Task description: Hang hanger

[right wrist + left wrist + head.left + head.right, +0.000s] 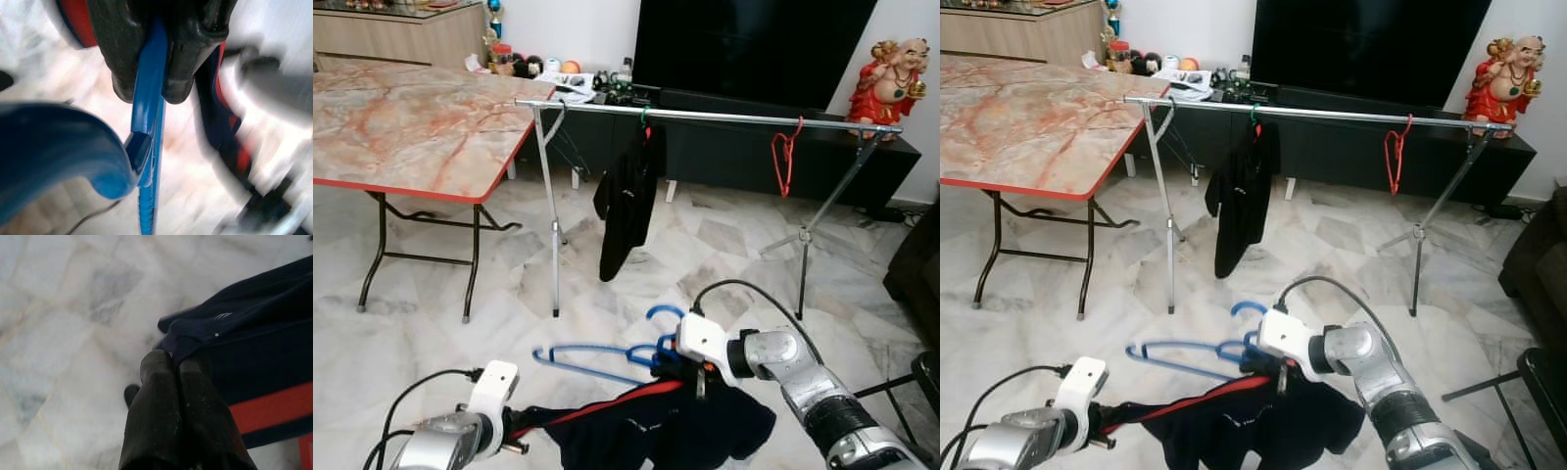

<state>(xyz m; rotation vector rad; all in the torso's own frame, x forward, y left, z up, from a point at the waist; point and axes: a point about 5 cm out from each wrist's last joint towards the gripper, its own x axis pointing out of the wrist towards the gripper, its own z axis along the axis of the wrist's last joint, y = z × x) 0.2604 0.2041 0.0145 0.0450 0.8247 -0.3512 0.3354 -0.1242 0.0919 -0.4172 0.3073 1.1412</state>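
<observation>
The right gripper [149, 95] pinched the blue hanger [597, 357] low in the near middle, over the marble floor [411, 343]; the left gripper [173, 369] pinched the dark shirt [675, 426] at near left. The clothes rail [724, 117] stood farther back; a red hanger [785, 157] hung there.

A pale marble floor [431, 343] carries a folding table [411, 127] and, beside it, a metal clothes rack [705, 116].

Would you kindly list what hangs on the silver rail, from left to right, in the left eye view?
Bare wire hangers → black garment on a green hook → red hanger.
</observation>
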